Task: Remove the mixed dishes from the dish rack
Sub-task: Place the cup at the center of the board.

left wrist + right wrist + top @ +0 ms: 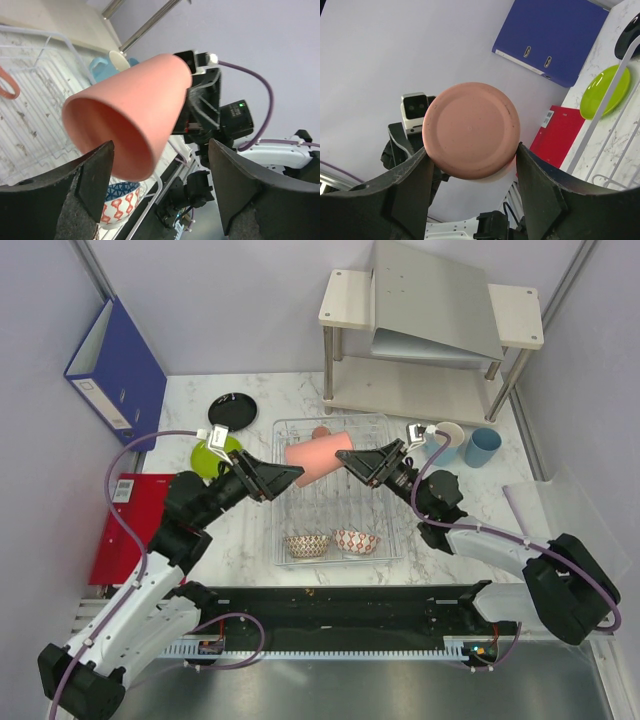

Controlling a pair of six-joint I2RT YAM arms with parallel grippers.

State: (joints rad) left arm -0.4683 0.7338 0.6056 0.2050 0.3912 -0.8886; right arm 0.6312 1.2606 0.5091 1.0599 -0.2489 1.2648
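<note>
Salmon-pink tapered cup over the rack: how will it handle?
The salmon-pink tapered cup looks rigid and light: it hangs sideways, held by its base in the right gripper. Its smooth narrowing wall may slip. On its side, it would probably roll in a curve.

Table (245,540): dish rack (330,505), plates (232,411), shelf (345,300), maybe folder (125,530)

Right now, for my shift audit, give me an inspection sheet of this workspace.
Surface: white marble-look table.
Job's things: pink cup held sideways above dish rack; pink mug and two patterned bowls in rack; black plate, lime plate, two blue cups on table.
Clutter: blue binder, red folder, beige shelf.
Grippers: right gripper clamps cup's base; left gripper open around its rim.
Cables: purple cables loop along both arms.
Surroundings: plain lilac walls.
</note>
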